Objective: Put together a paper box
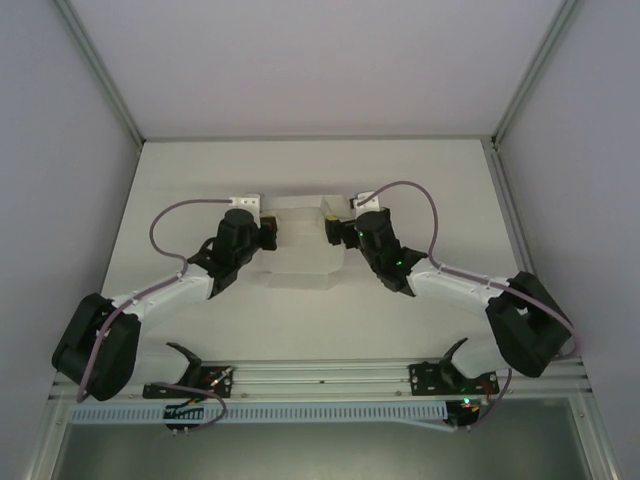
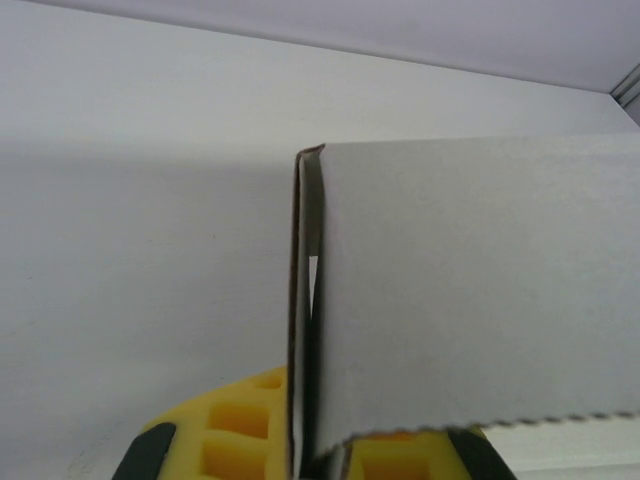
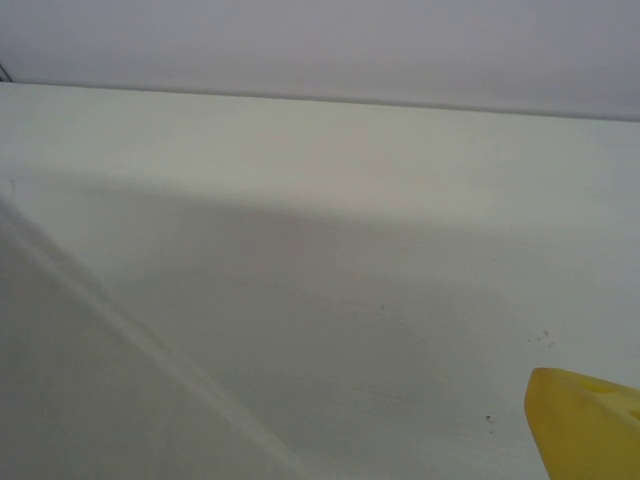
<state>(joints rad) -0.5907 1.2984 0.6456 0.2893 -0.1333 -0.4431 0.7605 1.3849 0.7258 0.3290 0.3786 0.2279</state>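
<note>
White table (image 1: 300, 170) lies under the left claw (image 1: 272, 236); pale back wall (image 1: 300, 60) beyond it (aluminium posts (image 1: 100, 75) flanking); slotted rail (image 1: 320, 412) at the near edge.

One paper box (image 1: 300, 258), two grippers (image 1: 268, 233) (image 1: 331, 232), one table (image 1: 200, 180).

The paper box (image 2: 470, 290) is matt paperboard, the fingers (image 2: 240, 435) yellow plastic, the table (image 1: 300, 325) smooth matt.
</note>
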